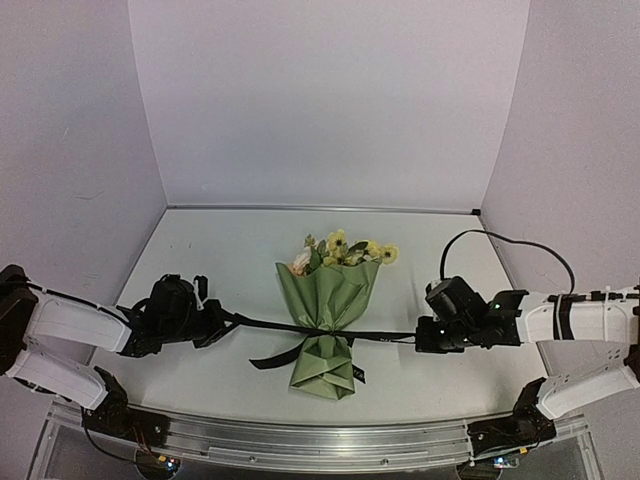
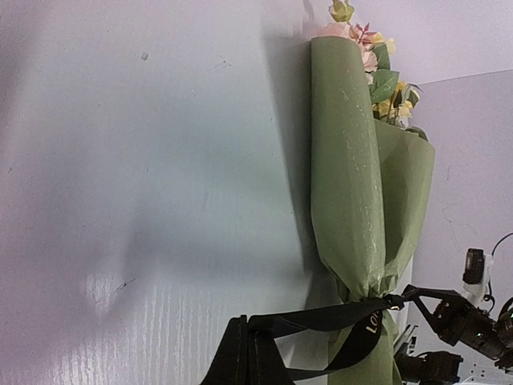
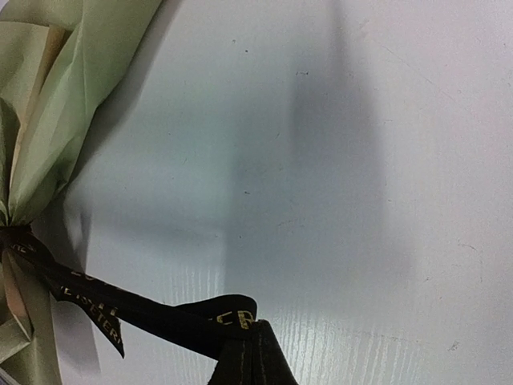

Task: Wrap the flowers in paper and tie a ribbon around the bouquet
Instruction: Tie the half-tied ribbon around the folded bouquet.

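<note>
The bouquet lies in the middle of the table: olive-green paper (image 1: 330,300) wrapped as a cone, pale yellow flowers (image 1: 345,248) poking out of its far rim. A black ribbon (image 1: 270,325) with pale lettering is pulled tight around the narrow waist of the paper (image 2: 353,200) and stretches out to both sides. My left gripper (image 1: 222,322) is shut on the ribbon's left end (image 2: 321,319). My right gripper (image 1: 420,338) is shut on its right end (image 3: 160,313). Both grippers sit low, apart from the paper (image 3: 72,104). Loose ribbon tails hang near the bouquet's foot.
White walls (image 1: 330,100) close off the back and both sides. A metal rail (image 1: 300,440) runs along the table's near edge. A black cable (image 1: 500,240) loops above the right arm.
</note>
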{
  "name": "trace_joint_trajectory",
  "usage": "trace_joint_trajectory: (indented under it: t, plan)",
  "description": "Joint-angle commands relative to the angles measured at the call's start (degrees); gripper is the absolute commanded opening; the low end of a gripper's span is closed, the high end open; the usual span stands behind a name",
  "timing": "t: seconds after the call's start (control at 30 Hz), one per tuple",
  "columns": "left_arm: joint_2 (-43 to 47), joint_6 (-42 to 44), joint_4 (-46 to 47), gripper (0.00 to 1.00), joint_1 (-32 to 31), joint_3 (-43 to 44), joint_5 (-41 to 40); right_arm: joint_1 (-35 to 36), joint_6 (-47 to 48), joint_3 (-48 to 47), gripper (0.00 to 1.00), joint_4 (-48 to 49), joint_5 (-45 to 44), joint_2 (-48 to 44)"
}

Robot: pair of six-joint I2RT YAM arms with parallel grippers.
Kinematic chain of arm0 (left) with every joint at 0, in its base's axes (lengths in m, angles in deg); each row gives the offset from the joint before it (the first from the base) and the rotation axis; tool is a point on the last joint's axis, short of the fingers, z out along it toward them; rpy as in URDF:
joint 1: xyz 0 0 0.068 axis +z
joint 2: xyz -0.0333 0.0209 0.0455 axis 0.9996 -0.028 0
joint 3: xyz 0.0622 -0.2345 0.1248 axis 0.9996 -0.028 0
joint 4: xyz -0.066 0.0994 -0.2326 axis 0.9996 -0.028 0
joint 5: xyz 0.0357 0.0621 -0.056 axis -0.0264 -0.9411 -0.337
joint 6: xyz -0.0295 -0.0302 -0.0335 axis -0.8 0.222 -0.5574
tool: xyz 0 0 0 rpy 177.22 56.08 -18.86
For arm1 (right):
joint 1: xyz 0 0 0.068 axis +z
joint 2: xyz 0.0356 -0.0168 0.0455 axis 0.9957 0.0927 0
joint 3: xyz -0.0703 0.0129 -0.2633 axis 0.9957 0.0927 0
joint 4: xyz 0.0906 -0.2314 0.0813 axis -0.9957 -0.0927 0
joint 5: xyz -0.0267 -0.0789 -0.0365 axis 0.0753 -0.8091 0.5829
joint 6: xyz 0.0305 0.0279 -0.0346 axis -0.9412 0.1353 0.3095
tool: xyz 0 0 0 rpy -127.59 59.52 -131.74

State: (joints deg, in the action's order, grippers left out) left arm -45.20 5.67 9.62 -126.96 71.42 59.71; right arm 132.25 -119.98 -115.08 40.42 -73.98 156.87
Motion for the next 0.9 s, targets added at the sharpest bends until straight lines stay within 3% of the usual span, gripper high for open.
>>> trace_joint_trajectory:
  t: [0.0, 0.87]
  plan:
    - [0.91, -0.54, -6.3, 0.0, 5.88, -2.54, -15.68, -4.27, -0.74, 3.37, 0.0, -19.37, -12.07, 0.21]
    - [5.44, 1.12, -7.66, 0.0, 7.66, -3.66, -16.65, -10.51, -1.95, 3.64, 0.0, -22.05, -9.99, -1.06]
